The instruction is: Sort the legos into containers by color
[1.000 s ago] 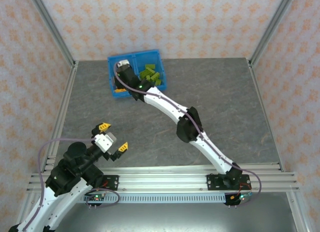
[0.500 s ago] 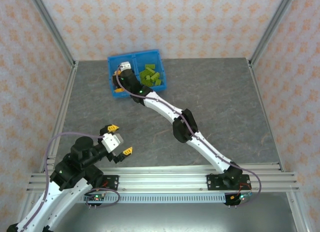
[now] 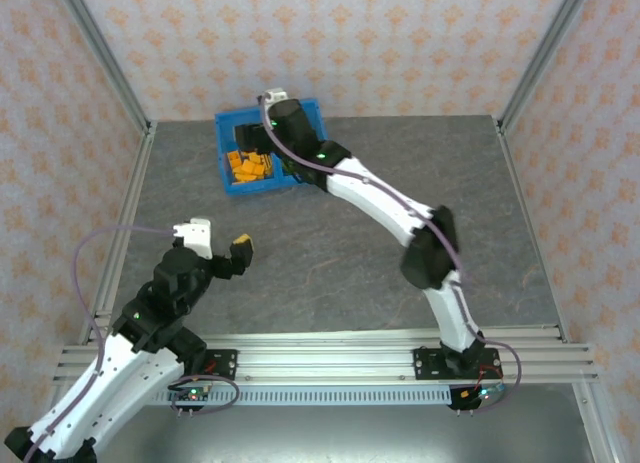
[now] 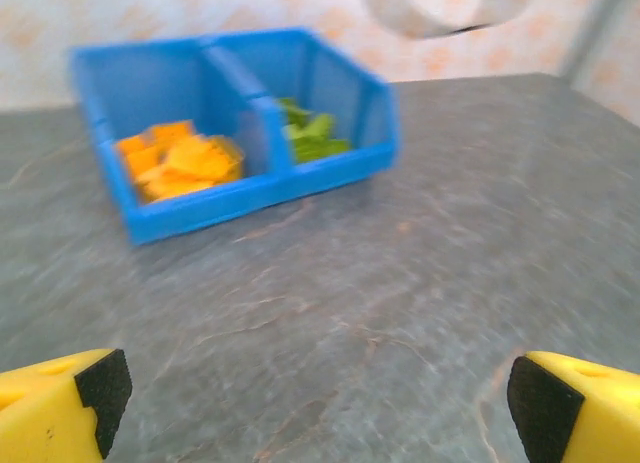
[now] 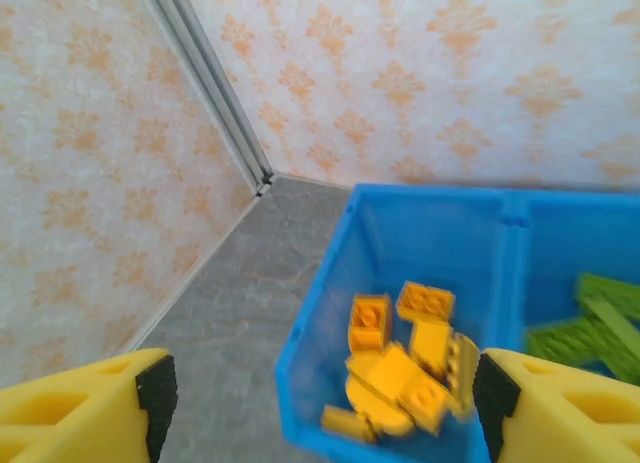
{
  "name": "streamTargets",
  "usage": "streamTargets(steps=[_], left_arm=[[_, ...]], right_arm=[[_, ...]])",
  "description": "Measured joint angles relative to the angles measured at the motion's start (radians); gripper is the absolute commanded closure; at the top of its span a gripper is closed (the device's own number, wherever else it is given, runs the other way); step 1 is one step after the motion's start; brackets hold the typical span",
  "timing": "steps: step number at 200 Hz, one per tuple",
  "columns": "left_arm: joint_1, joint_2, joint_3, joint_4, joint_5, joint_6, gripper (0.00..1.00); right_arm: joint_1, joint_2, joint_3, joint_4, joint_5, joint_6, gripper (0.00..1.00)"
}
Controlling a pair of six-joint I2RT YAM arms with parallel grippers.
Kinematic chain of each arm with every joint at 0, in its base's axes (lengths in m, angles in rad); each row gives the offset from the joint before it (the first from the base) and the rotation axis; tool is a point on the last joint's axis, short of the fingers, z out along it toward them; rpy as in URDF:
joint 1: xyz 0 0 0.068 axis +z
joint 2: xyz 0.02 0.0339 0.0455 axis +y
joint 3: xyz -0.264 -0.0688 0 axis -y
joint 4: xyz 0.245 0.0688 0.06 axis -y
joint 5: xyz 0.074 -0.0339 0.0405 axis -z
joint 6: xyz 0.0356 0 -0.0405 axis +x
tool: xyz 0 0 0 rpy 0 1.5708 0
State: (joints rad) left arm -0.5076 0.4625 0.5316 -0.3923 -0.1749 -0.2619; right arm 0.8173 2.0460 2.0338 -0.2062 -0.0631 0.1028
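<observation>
The blue bin stands at the back of the table, split into two containers. Orange legos lie heaped in its left compartment; the left wrist view shows them beside green legos in the right compartment. My right gripper hangs open above the left compartment, with nothing between its fingers and orange legos below it; green legos lie to the right. My left gripper is wide open over bare table, well short of the bin, holding nothing.
The grey table is fenced by aluminium frame posts and patterned walls. The right arm stretches diagonally across the middle of the table to the bin. An aluminium rail runs along the near edge.
My right gripper has opened and risen out of the left compartment, uncovering the orange legos. The right arm's elbow has swung rightward. My left arm has turned and reached forward toward the bin.
</observation>
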Motion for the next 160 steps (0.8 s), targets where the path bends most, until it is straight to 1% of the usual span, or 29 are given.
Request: streamTargets(steps=[17, 34, 51, 72, 88, 101, 116, 123, 132, 142, 160], left_arm=[[0.000, 0.081, 0.012, 0.015, -0.124, -0.087, 0.00], [0.003, 0.139, 0.011, 0.040, -0.230, -0.125, 0.00], [0.026, 0.209, 0.011, 0.083, -0.340, -0.138, 0.00], [0.089, 0.311, 0.011, 0.128, -0.436, -0.126, 0.00], [0.143, 0.412, 0.010, 0.184, -0.471, -0.079, 0.00], [0.164, 0.501, 0.008, 0.252, -0.483, -0.004, 0.00], [0.168, 0.598, 0.001, 0.344, -0.486, 0.080, 0.00], [0.168, 0.641, -0.009, 0.397, -0.487, 0.118, 0.00], [0.169, 0.688, -0.028, 0.465, -0.484, 0.165, 0.00], [0.173, 0.727, -0.056, 0.533, -0.469, 0.206, 0.00], [0.200, 0.776, -0.095, 0.624, -0.426, 0.246, 0.00]], right_arm=[[0.002, -0.276, -0.294, 0.064, 0.039, -0.030, 0.09], [0.002, -0.507, -0.542, 0.105, 0.103, -0.057, 0.05], [0.001, -0.708, -0.770, 0.137, 0.225, -0.075, 0.04], [0.000, -0.868, -1.026, 0.172, 0.408, -0.083, 0.02], [-0.004, -0.938, -1.206, 0.192, 0.565, -0.081, 0.01], [-0.024, -0.962, -1.321, 0.200, 0.692, -0.071, 0.01], [-0.090, -0.962, -1.411, 0.198, 0.820, -0.039, 0.00], [-0.145, -0.956, -1.437, 0.183, 0.876, -0.003, 0.00], [-0.218, -0.943, -1.448, 0.162, 0.922, 0.040, 0.00], [-0.295, -0.927, -1.445, 0.138, 0.946, 0.078, 0.00], [-0.401, -0.901, -1.447, 0.164, 0.964, 0.083, 0.00]])
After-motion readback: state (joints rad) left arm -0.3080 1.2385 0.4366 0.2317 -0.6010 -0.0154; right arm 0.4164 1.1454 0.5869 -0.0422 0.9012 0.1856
